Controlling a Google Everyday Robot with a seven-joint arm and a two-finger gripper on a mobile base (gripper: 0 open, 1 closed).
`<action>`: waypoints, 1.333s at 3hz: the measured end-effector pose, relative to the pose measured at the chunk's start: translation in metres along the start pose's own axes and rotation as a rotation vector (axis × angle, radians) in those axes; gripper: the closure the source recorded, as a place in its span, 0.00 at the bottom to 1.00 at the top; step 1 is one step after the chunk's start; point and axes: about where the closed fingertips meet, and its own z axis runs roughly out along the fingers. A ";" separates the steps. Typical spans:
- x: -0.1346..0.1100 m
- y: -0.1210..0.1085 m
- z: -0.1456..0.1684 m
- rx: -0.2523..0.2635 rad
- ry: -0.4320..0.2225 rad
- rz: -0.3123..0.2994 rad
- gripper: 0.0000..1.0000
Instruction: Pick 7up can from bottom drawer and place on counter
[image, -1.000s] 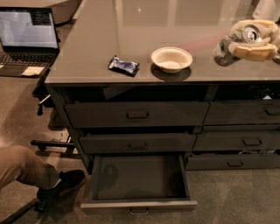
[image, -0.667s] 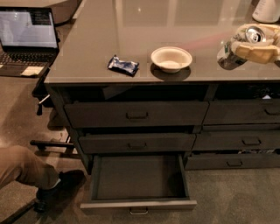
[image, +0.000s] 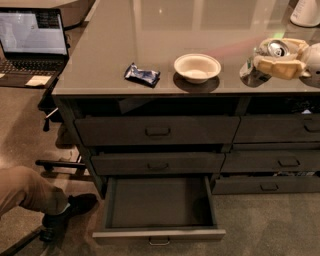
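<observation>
Holding the 7up can (image: 277, 48) at the right end of the counter (image: 200, 25), my gripper (image: 264, 56) reaches in from the right edge of the view. Its tan fingers (image: 280, 68) are closed on the can, one above it and one below. The can sits tilted in this grasp, with its shiny metal top turned up toward the camera and its greenish side pointing down and to the left. A dark reflection lies on the glossy surface just beneath it. I cannot tell whether the can's base touches the counter.

Left of the can, well apart from it, a white bowl (image: 197, 67) stands upright on the counter. A dark blue snack wrapper (image: 142, 74) lies flat farther left, near the front edge. A white object (image: 306, 11) is cut off by the frame at the far right corner.

Below the counter, the bottom drawer (image: 159, 234) is pulled fully out, its dark floor in view and its small metal handle facing forward. The two drawers above it, upper (image: 157, 131) and middle (image: 157, 164), are closed.

On the left, an open laptop (image: 34, 40) sits with its screen lit. A person's trouser leg (image: 25, 192) and dark shoe (image: 67, 212) rest on the floor beside the cabinet.
</observation>
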 end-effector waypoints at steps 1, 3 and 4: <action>0.006 -0.005 0.011 0.048 0.050 -0.012 1.00; 0.043 -0.037 0.053 0.259 0.161 -0.009 1.00; 0.048 -0.085 0.067 0.408 0.161 -0.017 1.00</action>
